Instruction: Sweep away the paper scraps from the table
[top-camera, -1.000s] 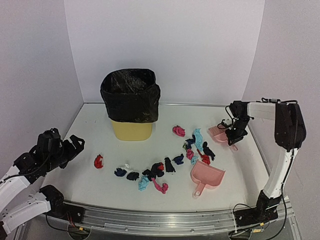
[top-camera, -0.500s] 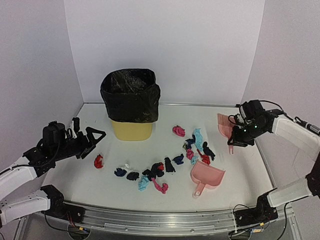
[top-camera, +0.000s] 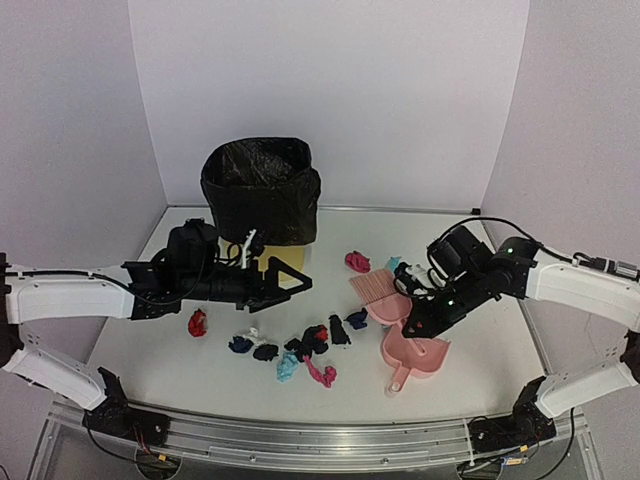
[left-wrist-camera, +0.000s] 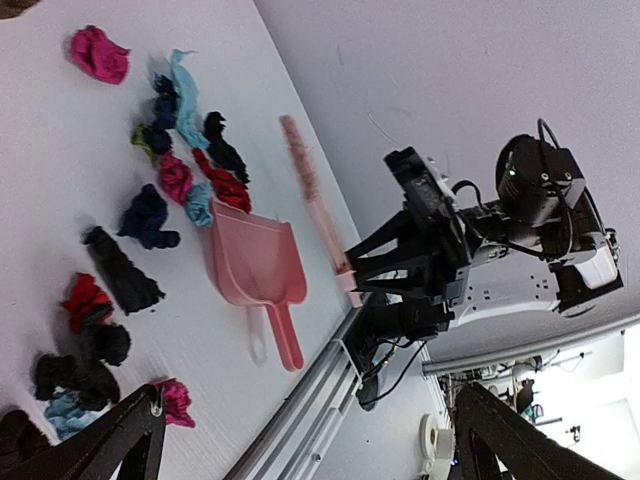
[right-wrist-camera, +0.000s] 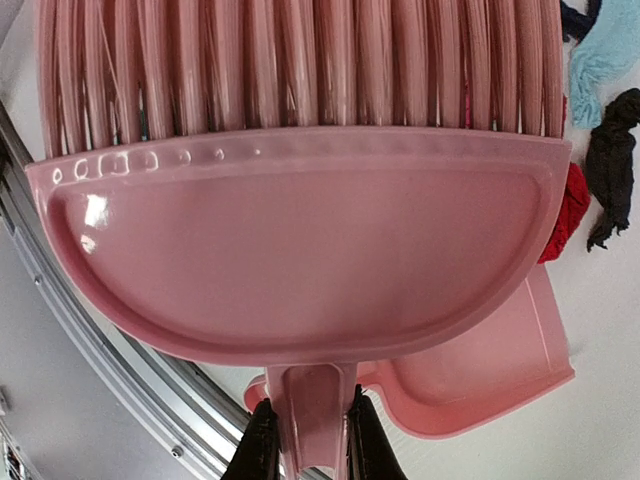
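Several paper scraps lie in a band across the table (top-camera: 150, 365): a red one (top-camera: 197, 322), a pink one (top-camera: 357, 262), navy (top-camera: 240, 344), black (top-camera: 265, 352) and light blue (top-camera: 287, 366) ones. My right gripper (top-camera: 423, 320) is shut on the handle of the pink hand brush (top-camera: 373, 286), whose bristles hang over the right-hand scraps beside the pink dustpan (top-camera: 418, 353). In the right wrist view the gripper (right-wrist-camera: 305, 445) clamps the brush (right-wrist-camera: 300, 230) above the dustpan (right-wrist-camera: 490, 370). My left gripper (top-camera: 290, 277) is open and empty above the table's middle. It faces the scraps (left-wrist-camera: 145, 215) and the dustpan (left-wrist-camera: 258, 265).
A yellow bin with a black bag (top-camera: 262, 185) stands at the back, just behind my left arm. White walls close in the back and sides. An aluminium rail (top-camera: 300, 435) runs along the front edge. My right arm (left-wrist-camera: 450, 250) shows in the left wrist view.
My left arm swung from the left edge out over the table's middle, gripper open. My right arm carried the brush from the back right down to the scraps beside the dustpan.
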